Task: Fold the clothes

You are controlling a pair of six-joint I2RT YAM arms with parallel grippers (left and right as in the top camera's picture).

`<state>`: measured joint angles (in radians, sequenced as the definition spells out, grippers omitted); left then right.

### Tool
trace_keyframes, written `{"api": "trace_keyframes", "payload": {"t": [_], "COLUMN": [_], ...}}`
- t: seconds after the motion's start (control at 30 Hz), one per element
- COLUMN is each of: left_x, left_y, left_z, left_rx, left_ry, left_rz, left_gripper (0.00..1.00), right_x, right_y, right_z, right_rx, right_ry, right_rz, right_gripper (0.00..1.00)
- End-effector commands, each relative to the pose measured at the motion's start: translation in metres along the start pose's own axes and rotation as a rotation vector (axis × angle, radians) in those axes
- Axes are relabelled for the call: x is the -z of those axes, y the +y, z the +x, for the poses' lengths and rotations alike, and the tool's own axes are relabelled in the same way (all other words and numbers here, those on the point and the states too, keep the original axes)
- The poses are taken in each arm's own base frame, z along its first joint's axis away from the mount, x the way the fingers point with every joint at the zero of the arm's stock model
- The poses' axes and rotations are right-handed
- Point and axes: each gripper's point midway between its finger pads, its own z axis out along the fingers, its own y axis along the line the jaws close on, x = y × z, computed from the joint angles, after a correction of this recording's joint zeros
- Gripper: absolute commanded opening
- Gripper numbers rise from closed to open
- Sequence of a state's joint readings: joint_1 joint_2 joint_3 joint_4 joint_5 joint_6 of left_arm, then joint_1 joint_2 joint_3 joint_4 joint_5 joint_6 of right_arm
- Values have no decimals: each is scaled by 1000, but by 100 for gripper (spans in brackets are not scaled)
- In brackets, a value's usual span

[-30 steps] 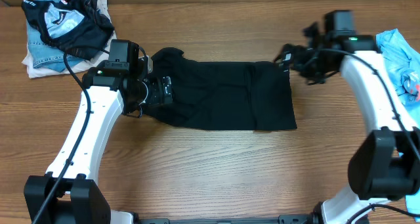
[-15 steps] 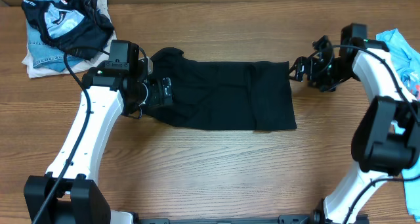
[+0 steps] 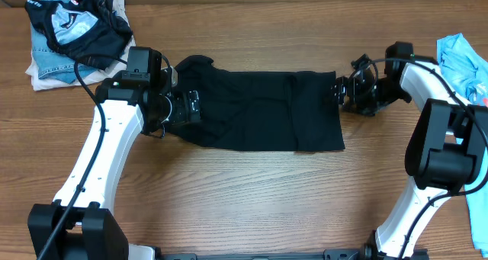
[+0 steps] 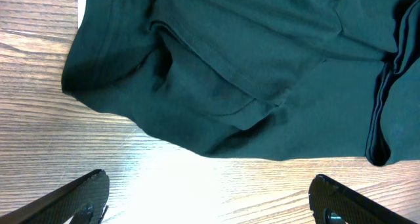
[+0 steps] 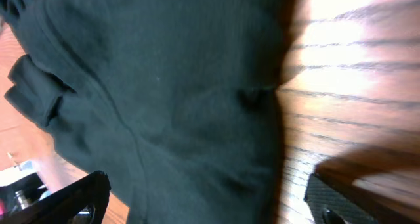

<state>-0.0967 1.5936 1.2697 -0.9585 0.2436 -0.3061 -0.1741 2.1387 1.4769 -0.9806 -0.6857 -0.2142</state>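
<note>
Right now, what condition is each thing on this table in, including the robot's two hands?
Black T-shirt: lying flat, partly folded into a strip, not held.
Left hand: open, at the shirt's left end.
Right hand: open, at the shirt's right edge.
Clothes pile: heaped in the far left corner, top piece crumpled.
Light blue garment: crumpled at the right edge.

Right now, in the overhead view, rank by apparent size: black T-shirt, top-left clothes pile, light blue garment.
1. Black T-shirt, largest.
2. Clothes pile.
3. Light blue garment, smallest as seen; the frame edge cuts it off, so that rank is unsure.
</note>
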Motion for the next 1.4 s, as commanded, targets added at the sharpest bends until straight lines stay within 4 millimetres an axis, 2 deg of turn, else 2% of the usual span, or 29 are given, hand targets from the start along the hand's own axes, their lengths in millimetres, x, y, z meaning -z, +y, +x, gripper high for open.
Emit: {"api": "trace_keyframes", "payload": {"t": [0.0, 0.13, 0.23, 0.4, 0.43, 0.53, 0.67, 0.83, 0.97, 1.07, 1.2, 1.27, 1.37], "left_x": [0, 0, 0, 0, 0, 0, 0, 0, 0, 0, 0, 0, 0], "left_y": [-3, -3, -3, -3, -3, -3, -2, -3, -2, -2, -3, -3, -3], "left_z": [0, 0, 0, 0, 0, 1, 1, 0, 0, 0, 0, 0, -1], "left_rx": [-26, -25, -25, -24, -24, -25, -25, -25, -24, -25, -25, -25, -26], "left_ry": [3, 3, 3, 6, 6, 6, 6, 6, 5, 5, 5, 4, 1], "left_rz": [9, 9, 9, 8, 8, 8, 7, 8, 8, 8, 8, 8, 9], "left_gripper": [100, 100, 100, 100, 100, 100, 100, 100, 100, 100, 100, 100, 100], "right_x": [-18, -29, -37, -43, -44, -41, -27, 4, 37, 63, 86, 88, 76], "right_y": [1, 9, 16, 21, 17, 10, -5, -28, -32, -24, 3, 19, 35], "right_z": [14, 20, 24, 23, 20, 17, 15, 18, 18, 17, 15, 18, 21], "right_rx": [7, 20, 40, 15, -23, -81, -171, -267, -280, -287, -247, -209, -153], "right_ry": [32, 32, 42, 47, 38, 31, 26, -12, -68, -131, -201, -204, -181], "right_rz": [-49, -101, -115, -112, -92, -59, 14, 167, 313, 420, 480, 486, 501], "right_gripper": [100, 96, 80, 24, 6, 4, 4, 4, 4, 4, 4, 4, 4]}}
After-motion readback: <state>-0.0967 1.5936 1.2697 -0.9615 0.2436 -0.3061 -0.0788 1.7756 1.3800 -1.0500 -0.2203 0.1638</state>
